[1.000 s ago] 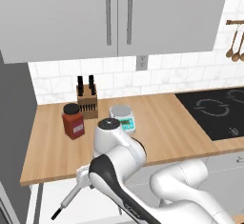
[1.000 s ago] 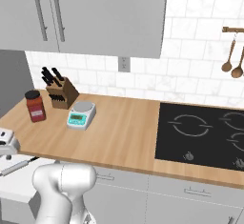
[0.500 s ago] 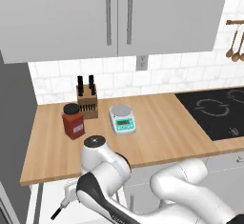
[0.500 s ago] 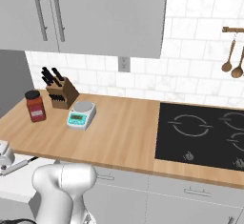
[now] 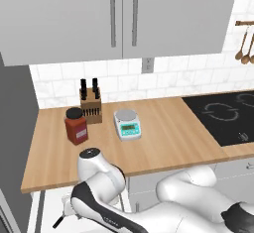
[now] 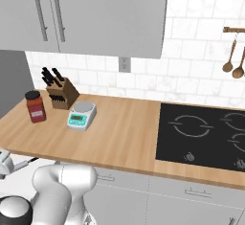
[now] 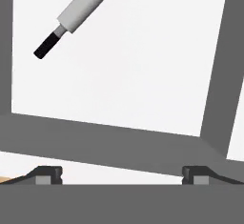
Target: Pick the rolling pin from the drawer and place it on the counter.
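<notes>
Tool (image 7: pixel 122 174): fingers spread wide apart, nothing between them, poised above the open drawer (image 7: pixel 143 75) with its tips low in the hand view. Rolling pin (image 7: pixel 78 13): pale grey cylinder with a thin black handle, lying aslant on the drawer's flat white floor, well apart from the tool's tips; one black handle end also shows below the desk edge in the left base view. Drawer: white inside, grey walls, pulled out below the front edge of the desk (image 5: pixel 168 143). Desk: light-brown wood planks, carrying a red jar (image 5: pixel 76 126) with a black lid, a wooden knife block (image 5: pixel 91 105) just behind the jar, and a small scale (image 5: pixel 127 124) near the block. Black cooktop (image 6: pixel 201 138): set into the desk to the right.
</notes>
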